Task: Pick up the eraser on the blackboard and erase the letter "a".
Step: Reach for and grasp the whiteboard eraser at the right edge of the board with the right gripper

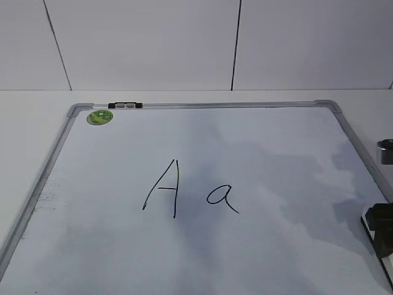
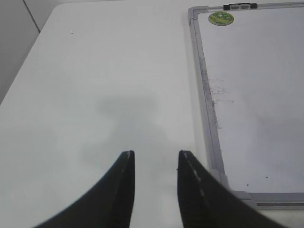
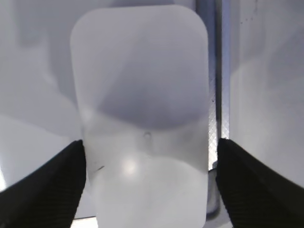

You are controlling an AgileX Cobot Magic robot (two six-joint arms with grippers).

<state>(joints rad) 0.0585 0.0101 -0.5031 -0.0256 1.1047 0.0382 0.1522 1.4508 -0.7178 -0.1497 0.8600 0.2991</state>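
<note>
The right gripper, jaws spread wide, straddles the white eraser lying on the blackboard by its frame at 4 o'clock. The left gripper, jaws apart, hangs over bare table. Mid-board, the letter "a" sits at 3 o'clock of the capital "A"; a green magnet lies at 11 o'clock.

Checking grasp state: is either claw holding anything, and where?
Left claw is open and empty. Right claw straddles the eraser across its long sides; whether the fingers touch it cannot be told.

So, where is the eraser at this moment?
In the right wrist view, the eraser lies between the two fingers of the right tool, at the right edge of the whiteboard beside its grey frame. The exterior view does not show it clearly.
</note>
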